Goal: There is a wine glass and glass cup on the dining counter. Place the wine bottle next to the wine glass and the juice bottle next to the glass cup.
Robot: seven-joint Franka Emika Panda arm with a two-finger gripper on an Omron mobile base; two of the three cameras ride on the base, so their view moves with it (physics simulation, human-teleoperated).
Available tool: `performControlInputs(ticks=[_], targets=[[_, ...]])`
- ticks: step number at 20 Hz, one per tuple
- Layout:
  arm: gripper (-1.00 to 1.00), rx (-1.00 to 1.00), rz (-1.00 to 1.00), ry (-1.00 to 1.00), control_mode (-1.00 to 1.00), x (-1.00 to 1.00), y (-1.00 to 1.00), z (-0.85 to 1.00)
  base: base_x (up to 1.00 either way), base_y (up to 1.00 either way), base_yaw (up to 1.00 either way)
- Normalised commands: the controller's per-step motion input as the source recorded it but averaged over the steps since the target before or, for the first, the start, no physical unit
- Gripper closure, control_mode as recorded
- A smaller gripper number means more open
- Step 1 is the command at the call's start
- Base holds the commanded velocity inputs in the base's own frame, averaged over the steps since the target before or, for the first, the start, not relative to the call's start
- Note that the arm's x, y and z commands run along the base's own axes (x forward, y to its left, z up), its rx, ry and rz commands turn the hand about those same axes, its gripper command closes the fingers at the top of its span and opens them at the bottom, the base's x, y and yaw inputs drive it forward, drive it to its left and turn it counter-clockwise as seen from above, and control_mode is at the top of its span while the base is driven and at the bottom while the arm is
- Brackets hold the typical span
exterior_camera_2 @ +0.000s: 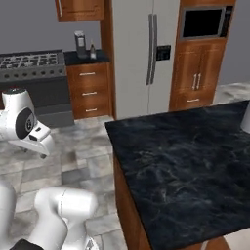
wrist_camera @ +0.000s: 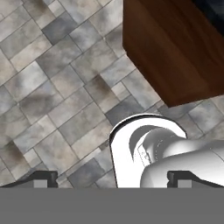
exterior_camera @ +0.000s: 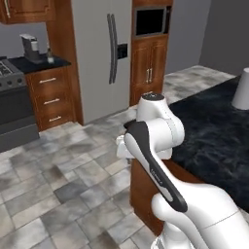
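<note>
Search step, nothing picked yet: tool [wrist_camera: 112, 177] fingers wide apart, empty, aimed at floor beside dining counter [exterior_camera_2: 185, 161]; pale cylinder [exterior_camera: 241, 90] at counter's far edge; a bottle beside the coffee maker, kind unclear, so next move: find wine bottle

the long black marbled stone dining counter [exterior_camera_2: 180, 166] on its brown wooden base bears a white cylinder [exterior_camera: 242, 90] near its far edge.

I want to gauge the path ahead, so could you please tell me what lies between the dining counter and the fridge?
Bare grey tiled floor separates the dining counter from the fridge, as the right base view shows.
</note>
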Motion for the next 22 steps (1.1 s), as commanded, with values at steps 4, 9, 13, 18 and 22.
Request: performControlInputs(ticks=[4, 9, 13, 18, 22], targets=[[-1.0, 0.0, 0.0, 0.0, 1.0, 0.0, 0.0, 0.0, 0.68, 0.44, -0.36], [-1.0, 0.0, 0.0, 0.0, 1.0, 0.0, 0.0, 0.0, 0.65, 0.49, -0.32], [-1.0, 0.0, 0.0, 0.0, 1.0, 0.0, 0.0, 0.0, 0.53, 0.71, -0.15], [-1.0, 0.0, 0.0, 0.0, 1.0, 0.0, 0.0, 0.0, 0.43, 0.89, 0.0], [-1.0, 0.0, 0.0, 0.0, 1.0, 0.0, 0.0, 0.0, 0.39, 0.92, 0.0]])
